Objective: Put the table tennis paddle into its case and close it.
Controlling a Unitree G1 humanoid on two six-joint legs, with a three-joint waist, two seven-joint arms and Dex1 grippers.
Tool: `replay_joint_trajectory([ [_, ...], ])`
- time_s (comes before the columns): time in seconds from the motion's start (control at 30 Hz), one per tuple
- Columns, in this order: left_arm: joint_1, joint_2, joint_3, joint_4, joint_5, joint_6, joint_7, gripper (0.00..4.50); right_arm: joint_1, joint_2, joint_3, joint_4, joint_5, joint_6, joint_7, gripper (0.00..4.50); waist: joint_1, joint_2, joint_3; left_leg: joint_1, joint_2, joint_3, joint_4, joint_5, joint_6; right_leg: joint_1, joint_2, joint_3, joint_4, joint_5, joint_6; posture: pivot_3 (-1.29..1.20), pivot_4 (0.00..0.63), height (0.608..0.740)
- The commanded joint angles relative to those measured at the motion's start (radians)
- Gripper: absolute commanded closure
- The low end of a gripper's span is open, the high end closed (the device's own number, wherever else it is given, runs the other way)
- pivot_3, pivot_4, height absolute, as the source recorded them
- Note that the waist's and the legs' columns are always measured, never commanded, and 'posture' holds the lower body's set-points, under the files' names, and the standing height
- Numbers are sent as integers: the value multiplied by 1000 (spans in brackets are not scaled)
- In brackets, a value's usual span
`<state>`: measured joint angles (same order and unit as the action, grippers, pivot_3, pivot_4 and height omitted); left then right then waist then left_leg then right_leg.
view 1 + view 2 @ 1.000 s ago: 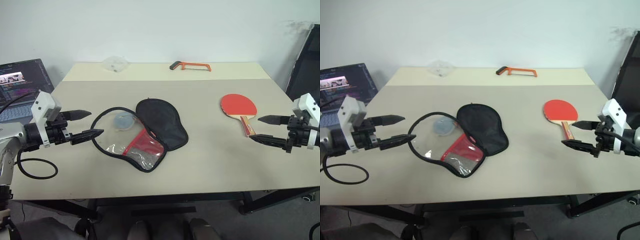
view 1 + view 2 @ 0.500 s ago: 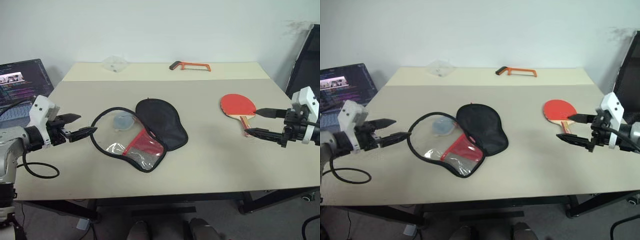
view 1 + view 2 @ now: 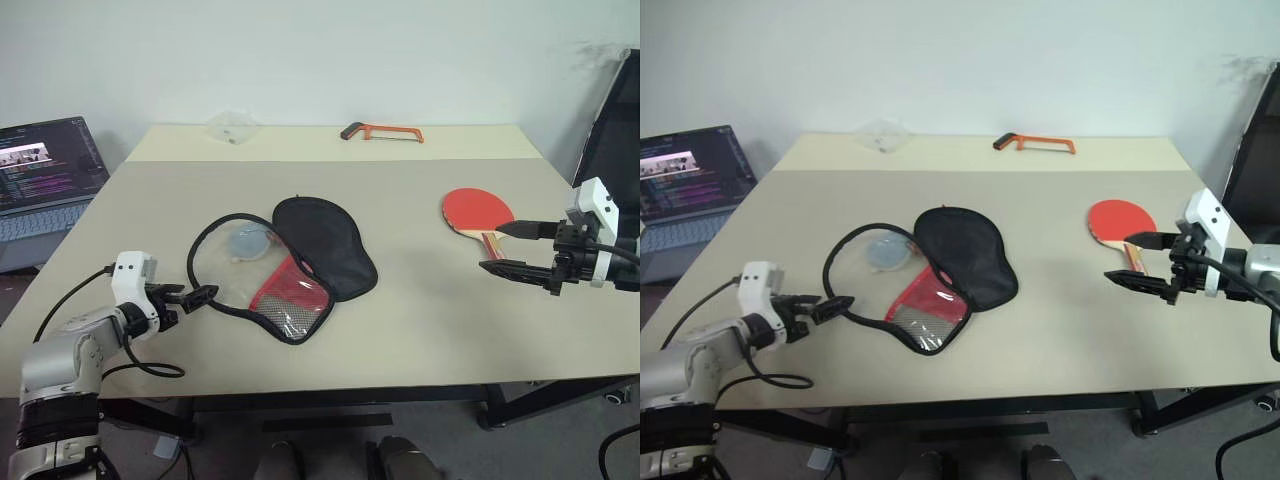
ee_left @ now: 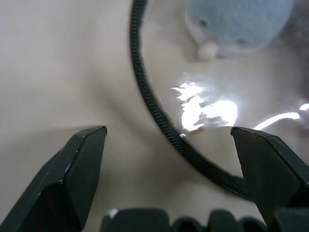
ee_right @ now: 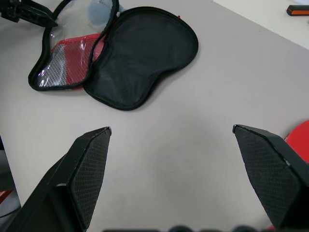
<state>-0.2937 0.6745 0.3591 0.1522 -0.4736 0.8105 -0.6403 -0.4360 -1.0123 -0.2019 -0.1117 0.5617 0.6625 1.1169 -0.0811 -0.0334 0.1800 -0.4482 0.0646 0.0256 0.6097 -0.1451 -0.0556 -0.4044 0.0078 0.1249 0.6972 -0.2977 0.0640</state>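
The case (image 3: 262, 281) lies unzipped and spread flat left of the table's middle. Its clear and red half is on the left, with a light blue round plush thing showing through it, and its black half (image 3: 325, 243) on the right. My left gripper (image 3: 195, 296) is open, low over the table at the case's left rim. In the left wrist view the black zip rim (image 4: 153, 108) runs ahead between the fingers (image 4: 79, 162). The table tennis paddle (image 3: 478, 210) lies at the right, handle toward me. My right gripper (image 3: 493, 248) hovers open beside the handle, holding nothing.
An orange hacksaw (image 3: 380, 132) and a crumpled clear wrapper (image 3: 232, 127) lie at the table's (image 3: 420, 330) far edge. A laptop (image 3: 45, 170) stands off the left side. A black chair (image 3: 615, 120) is at the right.
My left gripper has sunk from above the table down to the case's left rim and rolled as it went. The right gripper has stayed about where it was.
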Motion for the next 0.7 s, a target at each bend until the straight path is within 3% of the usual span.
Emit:
replay_joint_trajectory([
  [0.03,-6,-46,-21,-50,-22,8,18,0,-36,-27,-14,-14,2,-3,6,53,0,0,0,0,0,0,0,0,0,0,0,0,0,0,0,0,150,740],
  [0.4,-41,-138,4,-66,-58,54,90,0,-43,-27,-14,-16,-5,-5,0,53,21,0,-1,0,-1,0,1,1,1,1,0,0,0,1,2,0,150,740],
  [0.53,-44,-161,19,-89,-77,44,101,967,-44,-32,-11,-15,-8,-5,3,0,24,0,-1,0,-1,0,1,1,1,1,-1,1,0,1,2,0,150,740],
  [0.7,-102,-181,5,-92,-82,44,121,2817,-60,-29,-5,-8,-12,-5,4,0,24,0,-1,0,-1,0,1,1,1,1,0,0,-1,1,2,0,150,740],
])
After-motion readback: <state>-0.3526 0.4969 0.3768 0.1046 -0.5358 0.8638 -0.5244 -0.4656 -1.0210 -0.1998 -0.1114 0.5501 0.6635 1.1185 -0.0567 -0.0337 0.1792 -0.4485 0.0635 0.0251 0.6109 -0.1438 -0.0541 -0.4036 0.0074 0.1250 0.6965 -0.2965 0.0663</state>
